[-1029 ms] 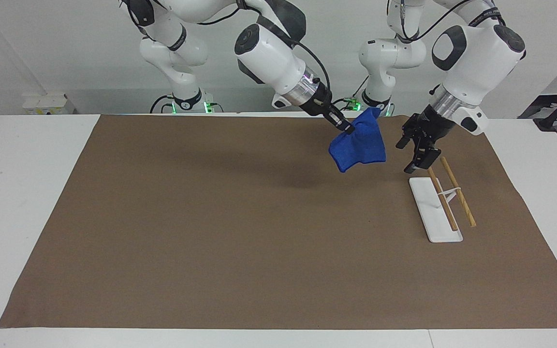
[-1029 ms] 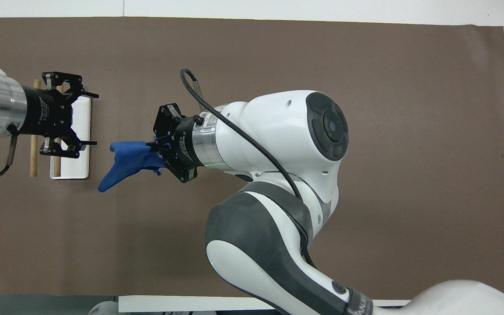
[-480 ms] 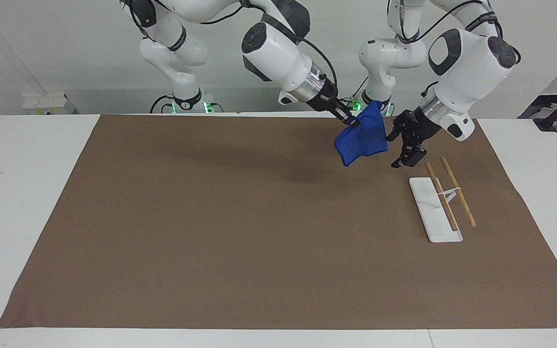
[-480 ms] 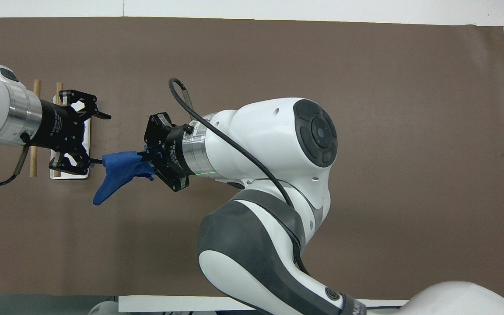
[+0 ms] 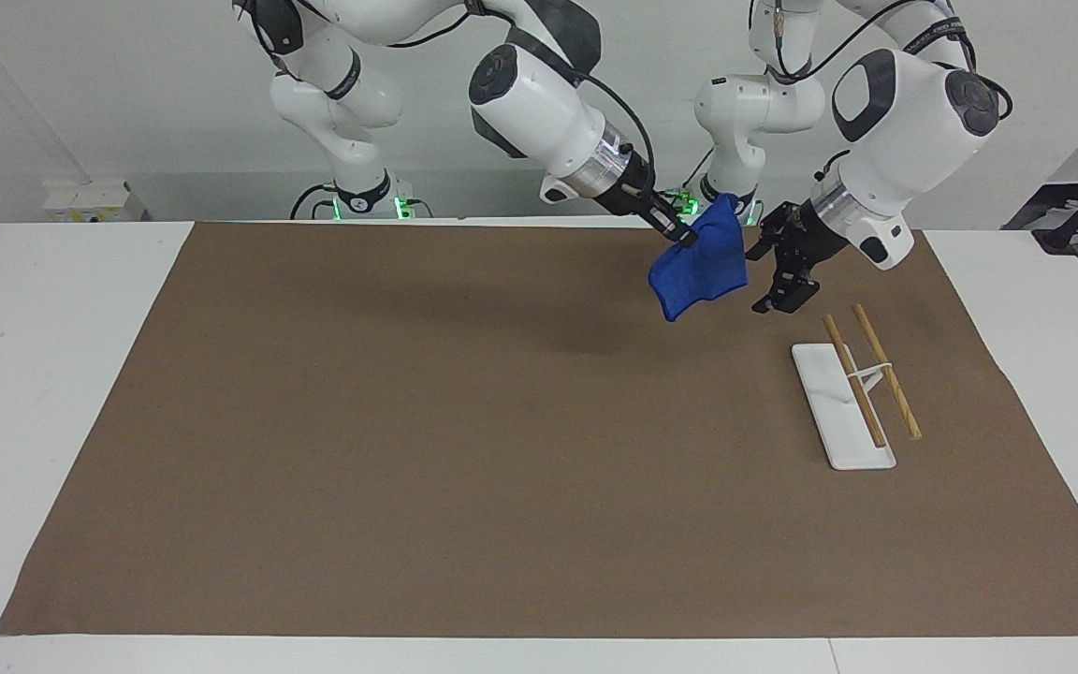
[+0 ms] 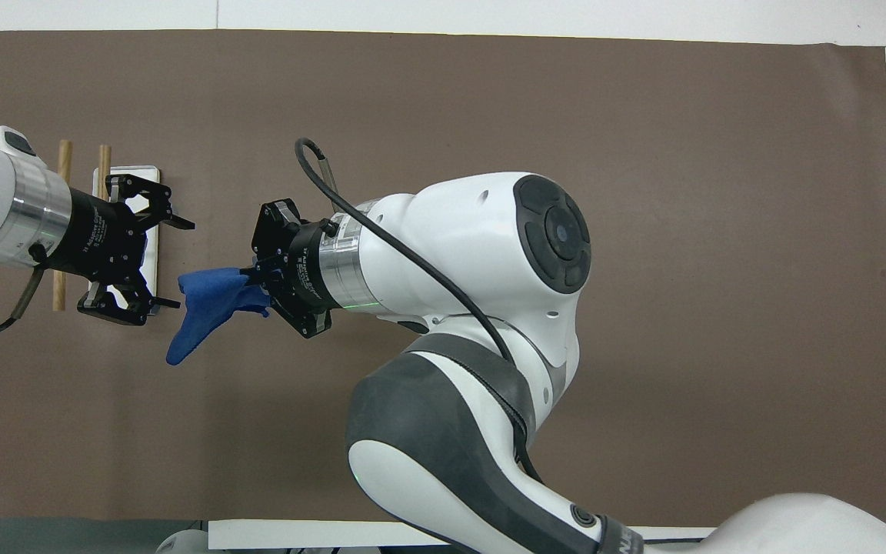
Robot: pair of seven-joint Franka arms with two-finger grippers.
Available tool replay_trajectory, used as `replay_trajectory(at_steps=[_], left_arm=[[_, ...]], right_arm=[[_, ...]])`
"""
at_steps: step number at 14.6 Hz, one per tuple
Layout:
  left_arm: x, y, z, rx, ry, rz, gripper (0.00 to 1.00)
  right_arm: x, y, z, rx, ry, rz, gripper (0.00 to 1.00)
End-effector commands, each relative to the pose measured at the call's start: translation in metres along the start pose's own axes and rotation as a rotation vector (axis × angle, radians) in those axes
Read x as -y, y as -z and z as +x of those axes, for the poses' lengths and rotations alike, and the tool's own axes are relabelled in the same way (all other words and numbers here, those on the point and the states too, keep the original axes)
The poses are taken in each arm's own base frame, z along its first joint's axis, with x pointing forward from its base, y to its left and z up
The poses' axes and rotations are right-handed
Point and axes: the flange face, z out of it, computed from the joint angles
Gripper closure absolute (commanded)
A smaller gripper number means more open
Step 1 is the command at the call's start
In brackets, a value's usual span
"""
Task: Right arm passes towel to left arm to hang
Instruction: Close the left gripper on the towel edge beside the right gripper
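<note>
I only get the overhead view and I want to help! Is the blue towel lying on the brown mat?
Observer: No, the towel hangs in the air from the right tool, clear of the mat.
Operator: Has the other one grabbed it?
Observer: Not yet. The left tool is open, level with the towel's edge, beside it.
Operator: Is the rack flat?
Observer: No, its wooden rods look raised above the white base.

The right arm reaches out toward the left arm's end of the table, its right gripper raised in the air with fingers pinched together. The left arm bends down beside it, its left gripper held in the air, fingers spread apart, close to the right gripper.
</note>
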Motion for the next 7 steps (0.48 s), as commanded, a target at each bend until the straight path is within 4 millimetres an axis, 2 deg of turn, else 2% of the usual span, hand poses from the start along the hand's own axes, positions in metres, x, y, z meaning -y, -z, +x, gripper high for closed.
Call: replay_trajectory(at_steps=[1,3,5,7], left_arm=[[0.006,0.003,0.000,-0.005,-0.017,0.016,0.00],[0.009,0.001,-0.008,-0.006,-0.019,0.020,0.00],[0.016,-0.010,-0.021,-0.012,-0.043,0.018,0.00],[0.017,-0.017,-0.016,-0.016,-0.040,-0.016,0.05]], right_arm=[[0.006,0.002,-0.003,0.035,-0.020,0.010,1.00],[0.008,0.004,-0.002,0.035,-0.020,0.016,1.00],[0.008,0.005,-0.003,0.036,-0.019,0.018,1.00],[0.010,0.006,-0.001,0.038,-0.023,0.028,1.00]])
